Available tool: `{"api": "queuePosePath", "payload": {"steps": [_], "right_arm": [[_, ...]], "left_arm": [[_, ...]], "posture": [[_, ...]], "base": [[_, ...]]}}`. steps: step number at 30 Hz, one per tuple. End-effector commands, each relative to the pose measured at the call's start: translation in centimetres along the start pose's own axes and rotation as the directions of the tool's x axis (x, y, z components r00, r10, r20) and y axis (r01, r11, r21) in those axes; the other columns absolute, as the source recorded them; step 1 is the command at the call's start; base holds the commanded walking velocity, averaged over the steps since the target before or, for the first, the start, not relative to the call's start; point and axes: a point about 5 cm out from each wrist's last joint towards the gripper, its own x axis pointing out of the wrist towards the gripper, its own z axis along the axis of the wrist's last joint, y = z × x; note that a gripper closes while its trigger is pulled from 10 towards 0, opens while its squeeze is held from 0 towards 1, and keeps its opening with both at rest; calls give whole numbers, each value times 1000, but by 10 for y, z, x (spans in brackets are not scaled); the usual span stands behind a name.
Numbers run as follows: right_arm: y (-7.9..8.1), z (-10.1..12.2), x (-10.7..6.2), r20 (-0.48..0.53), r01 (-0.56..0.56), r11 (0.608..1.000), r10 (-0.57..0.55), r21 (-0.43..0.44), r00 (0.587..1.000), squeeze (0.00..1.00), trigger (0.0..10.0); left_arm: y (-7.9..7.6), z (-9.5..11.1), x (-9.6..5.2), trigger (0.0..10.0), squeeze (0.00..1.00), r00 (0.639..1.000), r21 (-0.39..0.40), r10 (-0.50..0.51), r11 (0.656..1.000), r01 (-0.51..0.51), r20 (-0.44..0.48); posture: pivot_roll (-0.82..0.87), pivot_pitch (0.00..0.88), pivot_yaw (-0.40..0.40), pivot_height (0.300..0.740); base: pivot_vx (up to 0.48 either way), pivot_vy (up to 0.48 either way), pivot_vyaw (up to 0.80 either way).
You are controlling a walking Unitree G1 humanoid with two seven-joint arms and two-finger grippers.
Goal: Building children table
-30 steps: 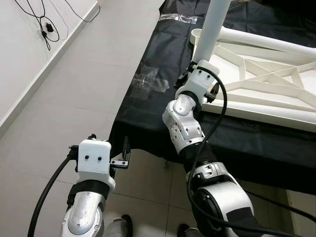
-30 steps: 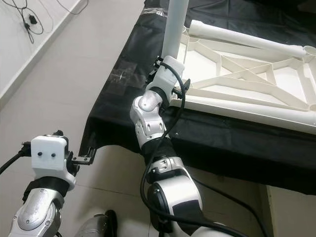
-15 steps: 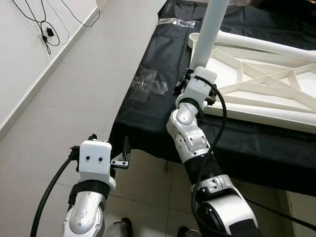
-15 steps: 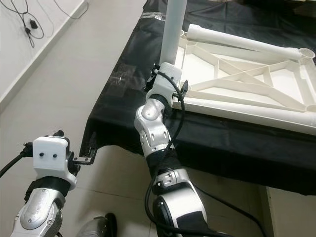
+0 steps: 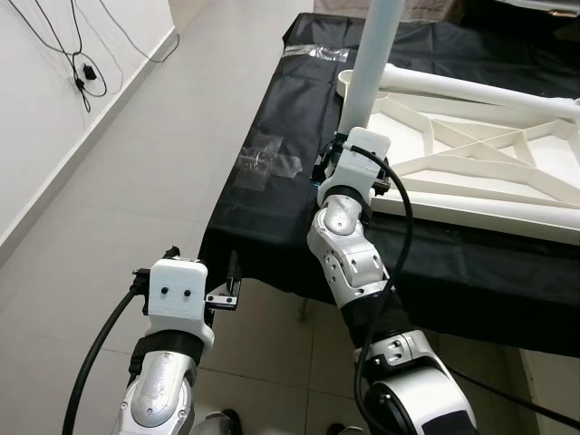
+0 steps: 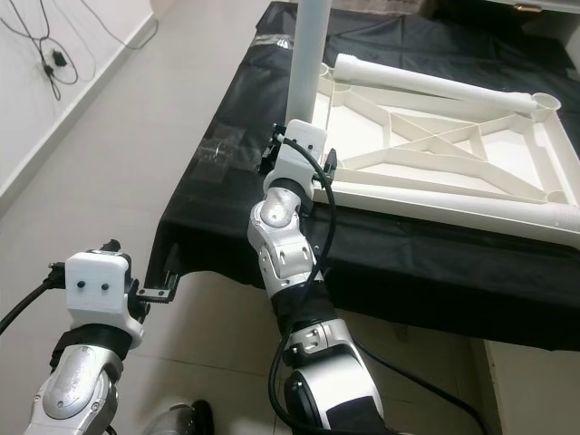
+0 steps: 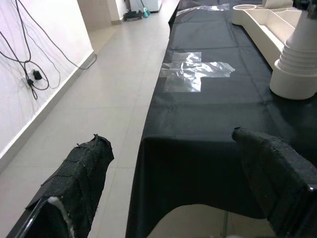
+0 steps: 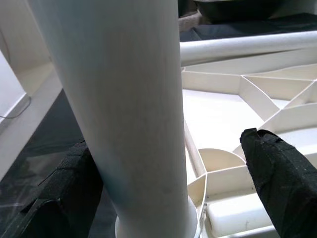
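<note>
Right wrist view: my right claw (image 8: 163,198) fingers apart, either side of tall white plastic table leg (image 8: 124,109). Left claw (image 7: 173,188) open, near black cloth (image 7: 208,114) edge.

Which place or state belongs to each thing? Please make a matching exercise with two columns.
Things:
1. white table leg
2. left gripper
3. clear tape patch
4. white tabletop

Places or states:
A. stuck flat on the black cloth
B. lying upside down, ribs showing
C. standing upright in a corner socket
D. open, low by the cloth's corner

Pairs: 1-C, 2-D, 3-A, 4-B
</note>
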Motion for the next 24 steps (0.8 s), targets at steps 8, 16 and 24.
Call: {"api": "queuePosePath", "payload": {"steps": [8,16,24], "right_arm": [[15,-38,-35,-186,-99,994,106,49,977,0,10000],[12,-46,-39,-219,-166,985,173,48,960,0,10000],[0,-53,-38,-234,-205,979,201,6,951,0,10000]], "left_arm": [[1,-6,1,10000,0,1000,24,-2,1000,3,-7],[3,-10,2,10000,0,1000,30,-4,1000,4,-8],[3,-14,3,10000,0,1000,37,-10,999,10,-12]], "posture": [[5,146,-9,740],[4,130,-9,740],[-6,122,-4,740]], "base": [[0,0,0],[0,0,0],[0,0,0]]}}
